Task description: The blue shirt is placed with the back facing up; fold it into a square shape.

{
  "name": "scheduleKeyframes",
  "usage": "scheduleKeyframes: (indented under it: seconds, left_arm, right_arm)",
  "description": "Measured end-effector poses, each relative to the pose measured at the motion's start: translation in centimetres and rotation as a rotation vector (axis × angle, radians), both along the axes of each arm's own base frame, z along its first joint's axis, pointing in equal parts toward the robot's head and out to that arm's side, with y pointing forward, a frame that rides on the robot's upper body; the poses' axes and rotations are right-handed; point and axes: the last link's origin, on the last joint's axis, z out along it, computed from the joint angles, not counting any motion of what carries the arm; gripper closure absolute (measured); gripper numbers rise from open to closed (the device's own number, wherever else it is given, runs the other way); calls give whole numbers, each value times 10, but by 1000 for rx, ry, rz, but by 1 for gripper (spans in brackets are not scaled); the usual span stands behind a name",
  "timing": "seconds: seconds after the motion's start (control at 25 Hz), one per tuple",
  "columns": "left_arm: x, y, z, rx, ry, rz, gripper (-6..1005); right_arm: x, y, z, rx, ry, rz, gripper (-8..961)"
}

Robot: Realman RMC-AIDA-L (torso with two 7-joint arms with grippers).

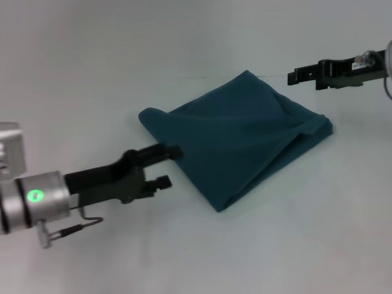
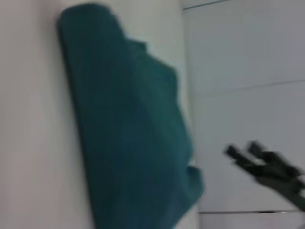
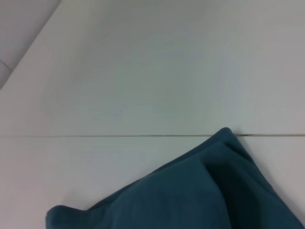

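1. Nearest the head camera, the left gripper (image 1: 166,165) reaches forward from the robot's left, its two dark fingers spread apart with nothing between them. One fingertip is above, or just beside, the near-left edge of the blue shirt (image 1: 239,138); it does not touch the cloth.
2. Folded into a rough, skewed diamond, the blue shirt lies in the middle of the white table (image 1: 92,73), plain side up, with no lettering showing. Its left corner bulges up and its right corner is doubled over, so the fold looks nearly finished yet not squared.
3. High at the far right, the right gripper (image 1: 293,76) hangs clear of the cloth and holds nothing; its fingers are apart. It seems held out of the way.
4. Judging from this, the left arm is moving above the table near the edge either to let go or to tidy that bulging corner.
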Motion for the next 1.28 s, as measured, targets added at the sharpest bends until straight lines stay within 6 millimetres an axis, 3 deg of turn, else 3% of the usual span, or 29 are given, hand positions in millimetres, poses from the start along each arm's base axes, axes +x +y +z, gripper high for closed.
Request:
scheduleKeyframes:
  seconds: [0.2, 0.4, 0.88, 1.28]
  left_arm:
    - [8, 16, -25, -42, 104, 36, 94]
    - [10, 32, -34, -2, 161, 75, 94]
    - [17, 76, -24, 172, 287, 121, 92]
    - [11, 91, -21, 244, 363, 175, 94]
  right_arm:
    - [-5, 0, 12, -1, 17, -4, 97]
    - [-3, -2, 16, -1, 26, -10, 97]
    - [0, -1, 24, 16, 39, -20, 98]
    - [4, -4, 27, 15, 62, -35, 98]
